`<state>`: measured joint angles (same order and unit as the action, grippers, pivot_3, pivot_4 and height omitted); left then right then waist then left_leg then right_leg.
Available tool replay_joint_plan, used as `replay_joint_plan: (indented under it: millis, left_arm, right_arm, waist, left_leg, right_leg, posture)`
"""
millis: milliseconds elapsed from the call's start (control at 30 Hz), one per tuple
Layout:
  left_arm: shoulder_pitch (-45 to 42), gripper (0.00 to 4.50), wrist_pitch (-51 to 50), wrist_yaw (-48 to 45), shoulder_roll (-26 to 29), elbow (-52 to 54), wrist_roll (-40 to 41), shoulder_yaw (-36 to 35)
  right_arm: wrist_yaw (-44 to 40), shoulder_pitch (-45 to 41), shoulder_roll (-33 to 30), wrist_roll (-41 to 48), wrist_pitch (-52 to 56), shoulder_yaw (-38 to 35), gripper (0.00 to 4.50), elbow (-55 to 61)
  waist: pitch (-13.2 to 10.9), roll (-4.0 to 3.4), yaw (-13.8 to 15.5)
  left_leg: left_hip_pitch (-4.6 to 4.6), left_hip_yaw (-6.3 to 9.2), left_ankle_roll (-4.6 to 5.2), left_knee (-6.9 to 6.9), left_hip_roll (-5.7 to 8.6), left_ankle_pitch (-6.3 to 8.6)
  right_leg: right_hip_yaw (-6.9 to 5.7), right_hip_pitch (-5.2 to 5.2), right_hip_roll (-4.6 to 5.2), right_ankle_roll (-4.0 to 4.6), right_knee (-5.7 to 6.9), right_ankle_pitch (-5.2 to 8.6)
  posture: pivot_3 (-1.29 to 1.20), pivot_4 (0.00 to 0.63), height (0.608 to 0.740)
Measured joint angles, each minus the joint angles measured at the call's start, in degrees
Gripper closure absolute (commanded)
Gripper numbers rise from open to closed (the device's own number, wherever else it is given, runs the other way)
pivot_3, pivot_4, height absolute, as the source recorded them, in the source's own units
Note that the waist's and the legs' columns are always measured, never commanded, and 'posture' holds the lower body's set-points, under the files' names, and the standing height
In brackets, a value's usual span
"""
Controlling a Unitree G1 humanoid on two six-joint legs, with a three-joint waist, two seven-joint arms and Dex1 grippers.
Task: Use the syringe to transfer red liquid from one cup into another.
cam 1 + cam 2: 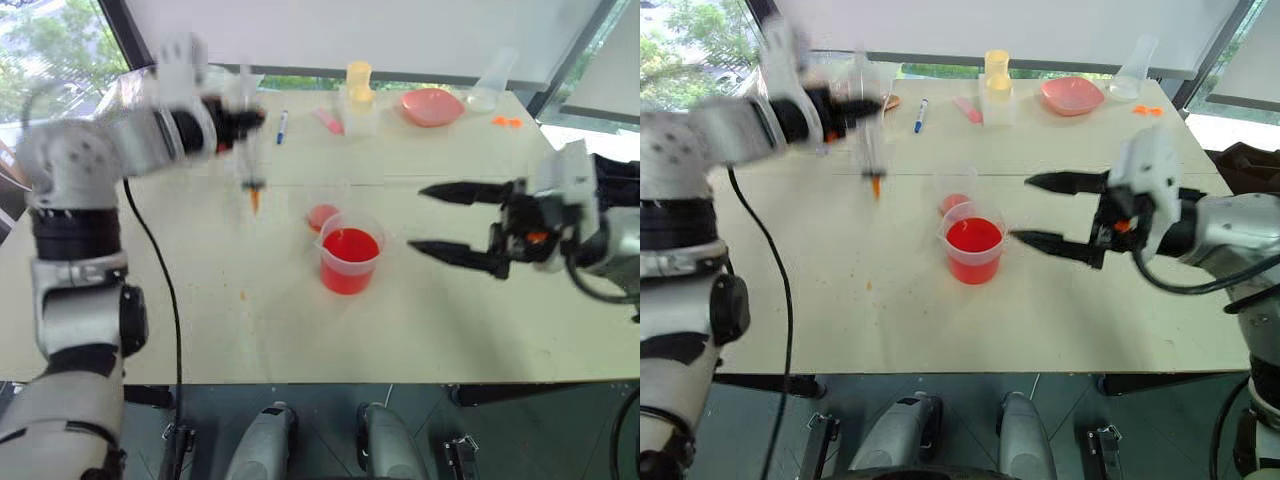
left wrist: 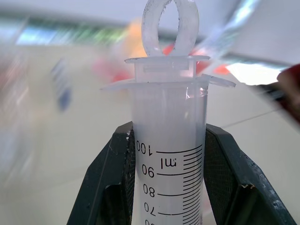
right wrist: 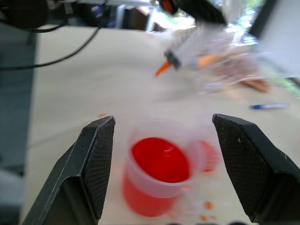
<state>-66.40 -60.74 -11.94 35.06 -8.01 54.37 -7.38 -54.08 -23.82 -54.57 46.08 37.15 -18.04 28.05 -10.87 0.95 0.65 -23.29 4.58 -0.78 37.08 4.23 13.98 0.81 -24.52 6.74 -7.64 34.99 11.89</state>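
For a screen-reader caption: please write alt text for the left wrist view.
Two black fingers grip the barrel of a clear syringe near its top marks, the white plunger's ring above. The background is a blur of pale table.

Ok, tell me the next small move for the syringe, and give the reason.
Probably carry the syringe rightward over the spouted cup and lower its orange tip into the red liquid. The left gripper already clamps the barrel, tip down, plunger fully in, beside the cup.

The left gripper [image 1: 243, 122] holds the clear plastic syringe with orange tip [image 1: 250, 150] upright above the bench [image 1: 400, 320], at ten o'clock from the wide clear spouted cup [image 1: 350, 262] of red liquid [image 1: 351, 245].
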Motion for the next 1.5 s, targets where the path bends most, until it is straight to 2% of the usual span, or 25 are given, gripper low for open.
replay_joint_plan:
  millis: [100, 167, 333, 533, 833, 1500]
  left_arm:
    - [4.54, 3.05, 13.57, -14.05, -5.47, 2.14, -2.51, -0.42]
    - [6.80, 3.05, 17.21, -19.86, -8.40, 1.64, -3.58, 0.24]
    - [7.83, 3.05, 24.51, -27.67, -14.01, -2.15, -10.05, 4.94]
    - [8.83, 3.05, 29.78, -34.63, -18.56, -5.06, -15.78, 8.99]
    - [12.03, 3.05, 32.92, -40.48, -21.68, -7.19, -21.36, 11.64]
    - [17.23, 3.05, 32.24, -42.44, -21.03, -2.25, -24.94, 13.62]
  right_arm:
    - [2.07, -0.65, 0.95, -2.97, -2.54, -0.44, 1.02, -4.43]
    - [3.11, -2.24, 2.02, -4.93, -4.54, -0.15, 1.02, -6.73]
    - [5.30, -6.76, 3.02, -10.95, -9.91, 2.23, 1.02, -10.77]
    - [5.20, -9.34, 3.11, -11.82, -10.64, 3.45, 1.02, -11.78]
    - [4.96, -11.26, 4.58, -17.97, -16.21, 8.27, 1.02, -14.94]
    - [2.49, -18.61, 12.67, -23.35, -22.94, 14.46, 1.02, -22.14]
  waist:
    - [-0.03, -0.01, -0.09]
    - [-0.05, -0.01, -0.13]
    - [-0.07, 0.03, 0.00]
    - [-0.07, 0.03, -0.02]
    - [-0.07, 0.03, -0.33]
    - [-0.08, 0.02, -0.38]
  left_leg:
    - [-0.02, -0.07, 0.01, -0.01, -0.06, -0.01]
    - [-0.05, -0.09, 0.03, 0.02, -0.05, -0.01]
    - [-0.09, -0.10, 0.09, 0.09, -0.03, 0.02]
    - [-0.10, -0.08, 0.13, 0.10, -0.02, 0.04]
    - [-0.08, -0.06, 0.14, 0.11, -0.04, 0.04]
    - [-0.08, 0.01, 0.14, 0.12, -0.03, 0.04]
  right_leg:
    - [0.03, -0.03, -0.03, 0.01, -0.02, -0.01]
    - [0.04, -0.06, -0.04, -0.01, -0.02, -0.01]
    - [0.03, -0.06, -0.05, -0.03, -0.02, -0.02]
    - [0.02, -0.06, -0.05, -0.09, -0.02, -0.05]
    - [0.02, -0.06, -0.09, -0.10, 0.03, -0.05]
    - [-0.02, -0.06, -0.11, -0.10, 0.07, -0.05]
  posture:
    - [0.00, 0.150, 0.740]
    - [0.00, 0.150, 0.740]
    - [0.00, 0.150, 0.740]
    - [0.00, 0.150, 0.740]
    - [0.00, 0.150, 0.740]
    - [0.00, 0.150, 0.740]
